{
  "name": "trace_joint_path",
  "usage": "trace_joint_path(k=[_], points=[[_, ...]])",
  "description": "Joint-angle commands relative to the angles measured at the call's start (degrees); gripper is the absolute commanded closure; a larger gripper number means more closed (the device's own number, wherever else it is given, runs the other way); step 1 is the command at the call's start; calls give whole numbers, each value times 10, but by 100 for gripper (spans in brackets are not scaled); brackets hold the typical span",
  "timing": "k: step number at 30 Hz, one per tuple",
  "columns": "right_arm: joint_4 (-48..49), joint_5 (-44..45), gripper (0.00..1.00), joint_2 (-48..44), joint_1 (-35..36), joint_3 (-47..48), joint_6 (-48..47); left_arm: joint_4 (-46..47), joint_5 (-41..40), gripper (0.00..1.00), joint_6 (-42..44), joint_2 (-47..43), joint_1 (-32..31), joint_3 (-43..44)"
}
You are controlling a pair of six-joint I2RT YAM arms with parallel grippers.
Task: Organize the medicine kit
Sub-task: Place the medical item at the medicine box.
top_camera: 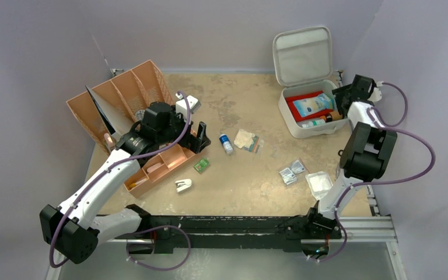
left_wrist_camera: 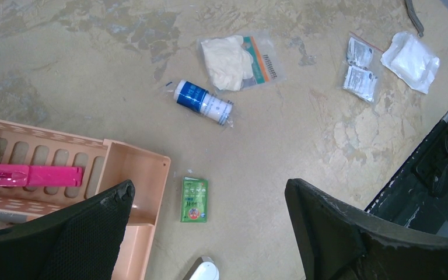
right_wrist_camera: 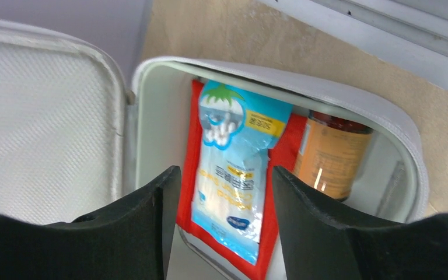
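Hovering wide open, left hand point(left_wrist_camera: 210, 185) hangs over green packet point(left_wrist_camera: 194, 200) on table point(top_camera: 239, 175). Far right, right hand point(right_wrist_camera: 224, 172) is parted above blue packet point(right_wrist_camera: 230, 198), seemingly not gripping it, inside open medicine kit point(top_camera: 302, 55). Packing step; next calls for fetching another loose item.

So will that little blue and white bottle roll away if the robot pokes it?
Probably. The small blue-and-white round bottle lies on its side on the flat tan table, so a sideways poke would likely roll it. It looks small, so probably light. Its clear shiny wrapping might make it slippery to grip.
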Motion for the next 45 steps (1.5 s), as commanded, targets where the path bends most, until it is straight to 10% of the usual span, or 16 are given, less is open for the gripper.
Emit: trace_joint_path(k=[1,45], points=[[-59,-28,38,-6,-6,27,-31,3,-3,0,10,-6,-3,-1],[67,-68,69,119,3,40,127,-1,-19,0,19,12,-2,2]])
